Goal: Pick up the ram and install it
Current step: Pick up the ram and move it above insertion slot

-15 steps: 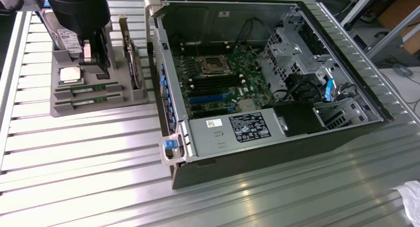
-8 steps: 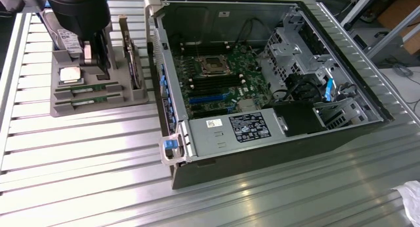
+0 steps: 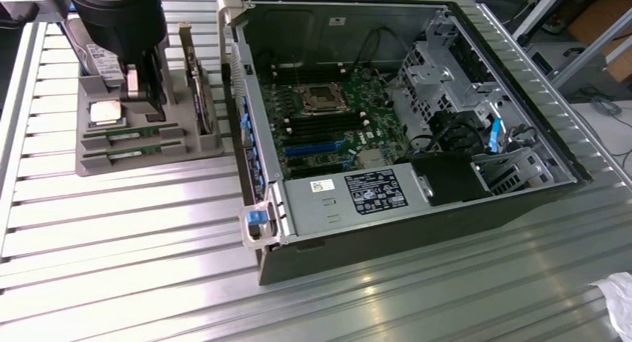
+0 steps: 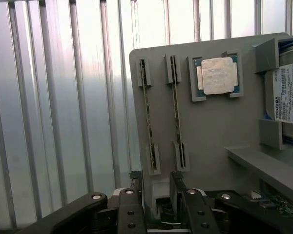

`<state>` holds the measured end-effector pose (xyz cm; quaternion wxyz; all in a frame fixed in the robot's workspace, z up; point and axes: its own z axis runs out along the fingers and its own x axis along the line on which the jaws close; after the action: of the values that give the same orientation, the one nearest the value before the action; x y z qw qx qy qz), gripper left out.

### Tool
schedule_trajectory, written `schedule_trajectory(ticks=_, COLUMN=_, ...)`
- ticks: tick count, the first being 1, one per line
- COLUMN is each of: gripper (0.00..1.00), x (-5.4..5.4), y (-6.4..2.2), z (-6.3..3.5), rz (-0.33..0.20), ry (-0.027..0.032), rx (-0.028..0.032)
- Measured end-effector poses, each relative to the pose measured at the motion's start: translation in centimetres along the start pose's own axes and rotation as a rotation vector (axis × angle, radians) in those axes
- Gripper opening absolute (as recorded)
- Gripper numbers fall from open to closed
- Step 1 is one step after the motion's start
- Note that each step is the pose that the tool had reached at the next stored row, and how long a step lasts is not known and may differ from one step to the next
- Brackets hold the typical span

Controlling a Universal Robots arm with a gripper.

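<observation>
Gripper (image 4: pixel 155 184) — jaws only partly open with nothing between them, poised over the grey parts tray (image 4: pixel 210 141); whether it touches the tray cannot be judged. Ram (image 4: pixel 147 117) — green stick standing on edge in the slot along the tray's outer edge, long axis parallel to that edge, one end toward the gripper; a second ram stick (image 4: pixel 176 114) stands parallel in the next slot inward, apart from it. The processor chip (image 4: pixel 218 75) lies just inward of the second stick, and the open computer case (image 3: pixel 345 246) stands beside the tray on the slatted worktop (image 3: pixel 118 238).
</observation>
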<state>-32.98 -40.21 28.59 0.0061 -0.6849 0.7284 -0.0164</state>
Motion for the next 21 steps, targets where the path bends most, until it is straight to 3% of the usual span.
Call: schedule_trajectory(ticks=21, gripper=0.36, x=-0.01, y=0.02, z=0.62, rz=0.000, ry=0.0001, rx=-0.0001)
